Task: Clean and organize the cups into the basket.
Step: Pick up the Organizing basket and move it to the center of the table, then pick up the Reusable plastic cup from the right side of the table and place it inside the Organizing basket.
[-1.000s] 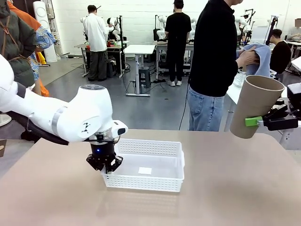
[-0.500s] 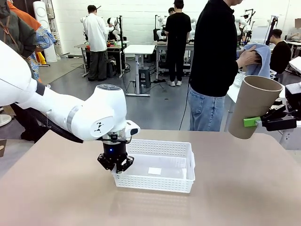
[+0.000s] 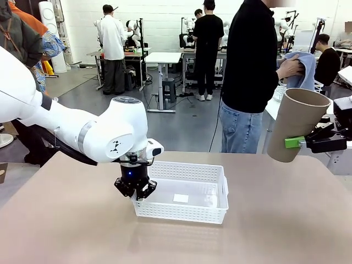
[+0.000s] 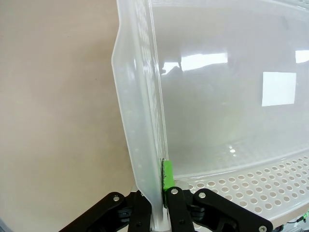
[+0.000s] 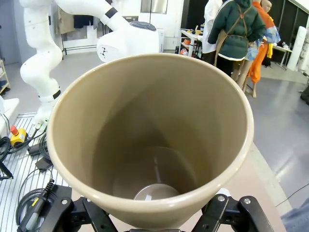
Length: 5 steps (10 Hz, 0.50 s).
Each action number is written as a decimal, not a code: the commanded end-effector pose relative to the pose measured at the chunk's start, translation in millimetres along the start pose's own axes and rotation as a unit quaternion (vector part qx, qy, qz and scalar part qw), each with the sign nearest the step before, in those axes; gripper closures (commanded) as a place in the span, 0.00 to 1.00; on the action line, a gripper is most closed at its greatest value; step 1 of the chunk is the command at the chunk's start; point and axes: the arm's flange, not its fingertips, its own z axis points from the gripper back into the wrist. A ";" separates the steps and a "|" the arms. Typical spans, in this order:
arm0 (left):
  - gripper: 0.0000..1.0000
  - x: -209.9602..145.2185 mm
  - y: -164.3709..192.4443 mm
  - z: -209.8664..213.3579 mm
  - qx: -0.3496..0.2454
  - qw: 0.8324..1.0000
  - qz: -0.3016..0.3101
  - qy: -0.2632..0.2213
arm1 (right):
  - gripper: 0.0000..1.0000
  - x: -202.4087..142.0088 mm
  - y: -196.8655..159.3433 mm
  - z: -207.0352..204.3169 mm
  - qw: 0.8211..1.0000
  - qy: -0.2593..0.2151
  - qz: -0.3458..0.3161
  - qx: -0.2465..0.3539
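The white perforated basket (image 3: 184,194) sits mid-table. My left gripper (image 3: 135,190) is shut on its left wall; in the left wrist view the basket's wall (image 4: 140,145) runs up between my fingers (image 4: 167,176), pinched tight, with the basket floor (image 4: 227,92) to the right. At the right edge a tan-brown cup (image 3: 297,124) hangs above the table, tilted with its mouth up. My right gripper (image 3: 308,142) is shut on it near its lower half. The right wrist view looks straight into the cup (image 5: 149,140), which holds nothing.
A person in a black top (image 3: 253,71) stands at the far side of the table, holding a blue cloth (image 3: 303,69). A white sticker (image 3: 180,198) lies on the basket floor. Bare tabletop (image 3: 275,220) spreads right of the basket.
My left gripper dragged the basket to the right across the table over the first half second, then held nearly still. The right arm and its cup stayed put.
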 end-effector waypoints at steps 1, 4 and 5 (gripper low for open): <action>1.00 -5.0 -2.1 -4.0 0.003 1.000 -0.001 0.002 | 0.18 34.0 11.7 -14.8 0.998 0.055 0.030 -0.001; 1.00 -5.0 -2.1 -4.0 0.003 1.000 -0.001 0.002 | 0.18 106.5 16.6 -95.9 0.970 0.233 0.073 -0.002; 1.00 -5.0 -2.1 -4.0 0.003 1.000 -0.001 0.002 | 0.18 111.8 17.3 -128.1 0.953 0.290 0.089 -0.010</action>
